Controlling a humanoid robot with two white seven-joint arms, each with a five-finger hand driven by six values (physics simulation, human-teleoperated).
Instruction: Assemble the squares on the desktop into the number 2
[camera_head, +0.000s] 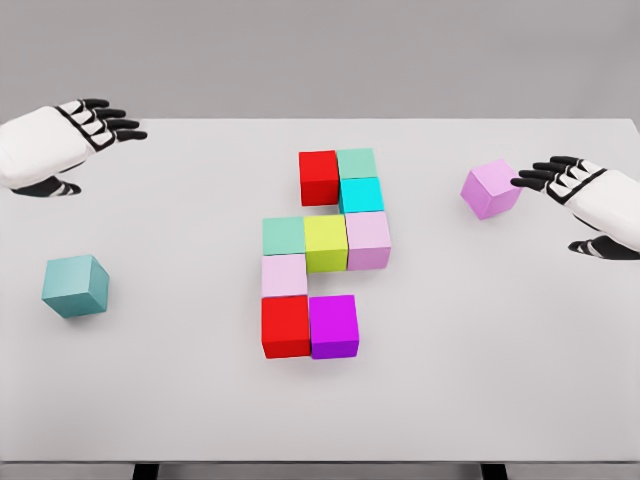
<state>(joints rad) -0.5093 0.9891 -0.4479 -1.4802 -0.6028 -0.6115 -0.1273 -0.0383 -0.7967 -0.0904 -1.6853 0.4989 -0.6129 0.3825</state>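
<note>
Currently we are viewing nine cubes butted together mid-worktop (150, 380): red cube (318, 177) and green cube (357, 162) on top, cyan cube (361, 194) beneath, then a mint (284, 235), yellow-green (326, 243), pale pink (368, 239) row, a light pink cube (284, 275), and a second red cube (286, 325) beside the magenta cube (334, 325). Two loose cubes are lying well apart: a violet cube (491, 188) and a teal cube (75, 286). We are judging the figure nearly complete, with both rows probably needing a third cube. Our right hand (568, 183) is reaching with extended fingers, fingertips at the violet cube, gripping nothing. Our left hand (85, 125) is hovering open, empty. Next we are needing closure on the violet cube.
</note>
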